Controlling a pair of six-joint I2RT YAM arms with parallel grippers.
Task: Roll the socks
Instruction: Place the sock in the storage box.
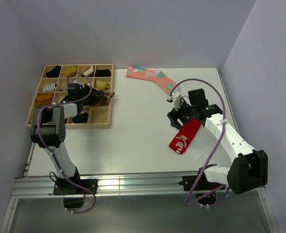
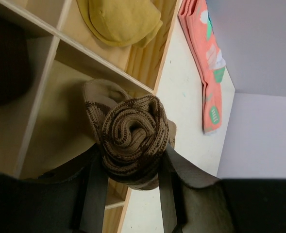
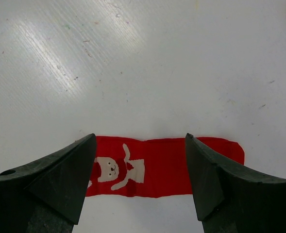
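the left gripper (image 2: 131, 158) is clamped on the rolled brown-and-tan sock (image 2: 133, 128) at the right edge of the wooden tray (image 1: 102, 125), over a compartment in its right column. which row cannot be told, and from above the roll is only a small brown blur. the right gripper (image 3: 140, 141), well right of the tray, hangs spread wide and empty over the red sock (image 3: 167, 167), one end hidden behind a finger. the pink sock (image 1: 151, 77) lies just right of the tray's far corner.
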